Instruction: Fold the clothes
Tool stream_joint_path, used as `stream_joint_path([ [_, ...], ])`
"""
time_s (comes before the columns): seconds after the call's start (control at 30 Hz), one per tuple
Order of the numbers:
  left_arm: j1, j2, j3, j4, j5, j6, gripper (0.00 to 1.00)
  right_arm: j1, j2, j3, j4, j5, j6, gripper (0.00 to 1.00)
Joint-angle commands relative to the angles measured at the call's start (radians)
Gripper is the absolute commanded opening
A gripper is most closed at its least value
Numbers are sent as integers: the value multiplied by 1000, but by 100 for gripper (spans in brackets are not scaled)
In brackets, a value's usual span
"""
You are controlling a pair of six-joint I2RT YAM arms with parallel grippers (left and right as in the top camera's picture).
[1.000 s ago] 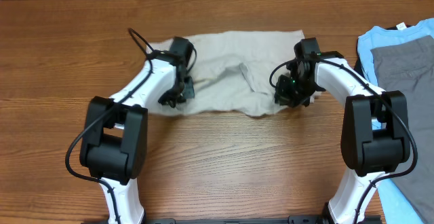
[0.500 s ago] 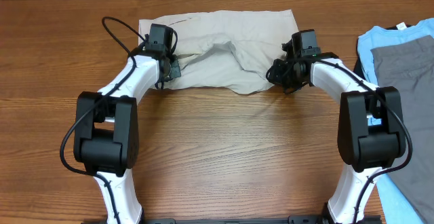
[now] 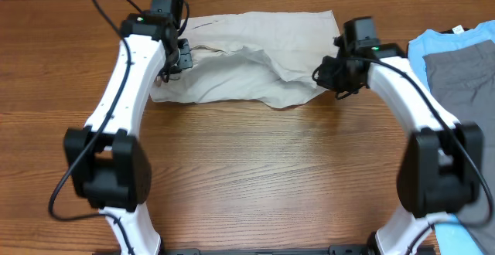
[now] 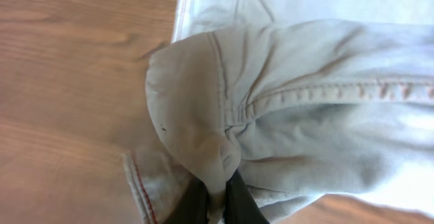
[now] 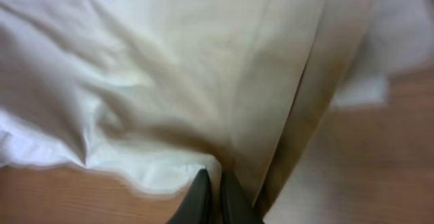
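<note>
Pinching a bunch of cloth each, left gripper point(image 4: 217, 198) and right gripper point(image 5: 211, 191) hold the shorts point(image 3: 259, 31), rumpled between them on the worktop point(image 3: 247, 170); first fold seemingly half-made, flattening and later folds undone.

Left arm point(image 3: 128, 73): a long, smooth white shell is running between black joints.
Left joint block point(image 3: 108, 170): a bulky, rounded matte-black housing is capping the white link.
Left cable point(image 3: 104, 0): a thin black cord is looping out beside the wrist.
Left wrist head point(image 3: 166, 8): a boxy black unit is ending the arm.
Left tool point(image 4: 217, 200): two slim dark fingers are tapering toward their tips.
Right arm point(image 3: 398, 89): a white shell is carrying a thin black cable along its side.
Right joint block point(image 3: 441, 170): a large rounded black housing is capping the link.
Right wrist head point(image 3: 357, 35): another boxy black unit is ending the arm.
Right tool point(image 5: 213, 197): two narrow black fingers are tapering to points.
</note>
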Motion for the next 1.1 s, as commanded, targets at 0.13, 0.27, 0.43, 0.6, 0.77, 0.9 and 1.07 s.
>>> stream_joint_path([
  [0.13, 8, -137, 29, -194, -32, -101, 4, -53, -196, 35, -211, 19, 1, 4],
  [0.27, 8, -137, 23, -298, -31, -124, 4, -91, -207, 35, -339, 34, 0, 4],
  [0.43, 7, -137, -2, -406, -25, -142, 4, -119, -206, 18, -444, 75, 0, 4],
  [0.6, 5, -137, -82, -426, 18, -142, 4, -121, -206, -22, -509, 97, 1, 4],
  [0.77, 4, -137, -233, -394, 47, -142, 4, -121, -206, -87, -527, 98, 1, 4],
  [0.9, -2, -137, -352, -372, 118, -137, 4, -122, -205, -124, -557, 109, 2, 4],
  [1.07, -30, -137, -439, -355, 138, -138, 4, -122, -206, -134, -605, 169, 58, 4],
])
